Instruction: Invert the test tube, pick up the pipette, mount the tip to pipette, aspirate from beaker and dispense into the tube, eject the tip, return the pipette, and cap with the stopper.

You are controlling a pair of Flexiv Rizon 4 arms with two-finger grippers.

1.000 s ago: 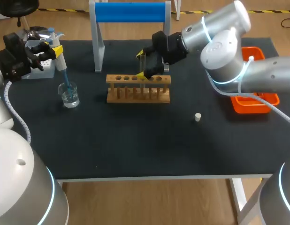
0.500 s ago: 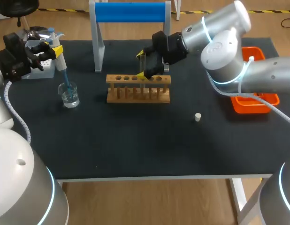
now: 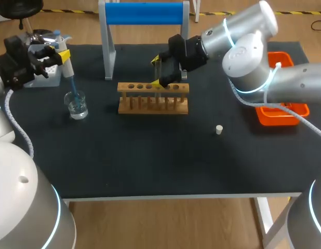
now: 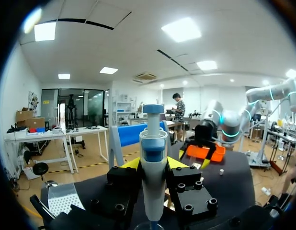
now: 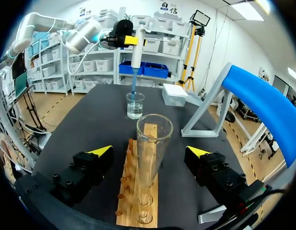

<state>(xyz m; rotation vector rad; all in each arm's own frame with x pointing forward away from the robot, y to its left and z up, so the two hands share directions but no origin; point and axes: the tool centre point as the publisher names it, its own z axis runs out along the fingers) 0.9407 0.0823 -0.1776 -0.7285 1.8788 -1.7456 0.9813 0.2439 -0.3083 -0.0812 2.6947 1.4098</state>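
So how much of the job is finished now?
Done: the test tube stands mouth-up in the rack, and the tip is on the pipette. In hand: the left pincer grips the pipette with its tip dipped in the beaker. Still to do: filling the tube, ejecting the tip, putting the pipette back, and capping with the stopper lying on the table.

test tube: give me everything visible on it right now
The test tube is clear glass, a plain cylinder with a slightly flared rim and no stopper on it. It stands upright, open mouth up, with its base in one of the holes of the wooden rack. No liquid shows inside. It sits between the fingers of the right gripper, which are open and stand apart from it on both sides. Only the rack appears to touch it.
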